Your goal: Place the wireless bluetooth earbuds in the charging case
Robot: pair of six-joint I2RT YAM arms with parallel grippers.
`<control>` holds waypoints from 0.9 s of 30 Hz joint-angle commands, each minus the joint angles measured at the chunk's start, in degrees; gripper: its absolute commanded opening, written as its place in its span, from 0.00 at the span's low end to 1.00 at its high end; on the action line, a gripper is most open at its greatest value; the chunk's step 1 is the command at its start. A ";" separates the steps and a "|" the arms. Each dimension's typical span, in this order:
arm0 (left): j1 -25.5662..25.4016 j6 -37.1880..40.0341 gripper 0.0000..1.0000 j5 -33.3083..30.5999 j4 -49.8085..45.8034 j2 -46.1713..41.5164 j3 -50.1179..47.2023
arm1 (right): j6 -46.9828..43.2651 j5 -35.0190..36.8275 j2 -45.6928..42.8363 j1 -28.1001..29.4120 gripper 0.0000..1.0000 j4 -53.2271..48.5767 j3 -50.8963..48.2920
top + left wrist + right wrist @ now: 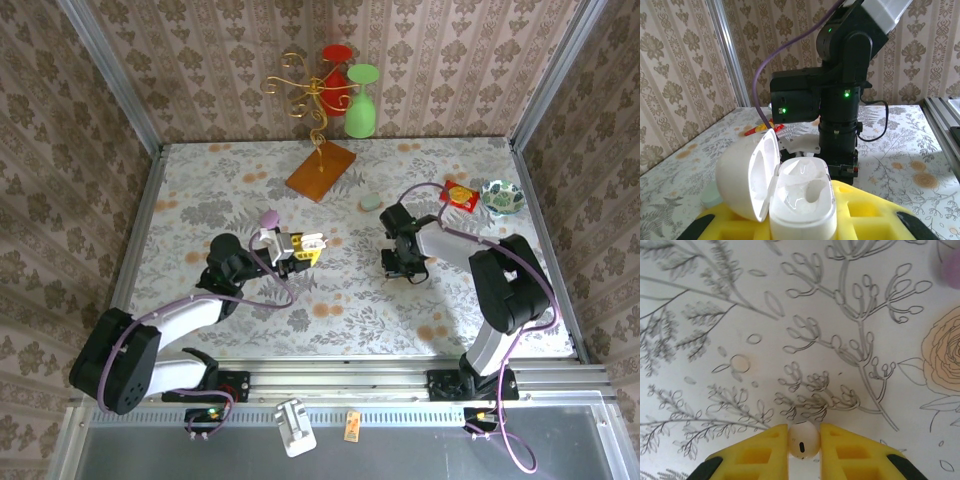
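The task is at an early stage, by the look of it. The charging case [802,205] is open, its lid [745,175] swung out to the side and its two wells facing up. The wells look pale and glossy, and it cannot be told for certain whether a bud sits in either, though none stands out. One earbud [803,440] is well apart from the case, a little right of the middle of the surface [740,315], roughly midway between its near and far edges. What is left, then, is to carry this earbud across to the case, seat it in a well, and do the same for any other bud.

The left fingers [865,210] are closed on the base of the case and hold it upright, left of the middle of the surface. The right fingers [755,455] point down at the surface and are nearly together, with the earbud pinched between their inner faces; both yellow tips appear to touch it. Whether the earbud rests on the surface or is just clear of it cannot be told.
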 commanded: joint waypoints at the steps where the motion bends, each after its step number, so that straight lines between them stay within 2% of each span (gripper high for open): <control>1: 0.19 -0.09 0.00 1.14 0.92 1.05 1.41 | -5.01 6.31 -4.16 2.92 0.21 -1.25 1.68; 6: 0.24 -1.36 0.00 1.91 2.44 2.22 1.89 | -11.46 5.14 -5.66 6.03 0.21 2.85 0.58; 13: 0.89 -2.17 0.00 1.24 0.89 -0.13 0.76 | -23.36 2.64 1.49 12.76 0.21 -5.62 7.21; 19: 4.14 -6.98 0.00 -2.70 1.40 -5.90 -2.94 | -27.14 1.15 6.99 13.87 0.20 -12.05 11.61; 24: 5.77 -6.40 0.00 -3.87 -1.29 -9.27 -3.22 | -28.79 2.66 11.26 14.64 0.21 -15.44 13.81; 27: 5.96 -6.55 0.00 -4.05 -1.62 -9.27 -3.08 | -27.45 3.48 12.42 14.75 0.29 -16.69 15.25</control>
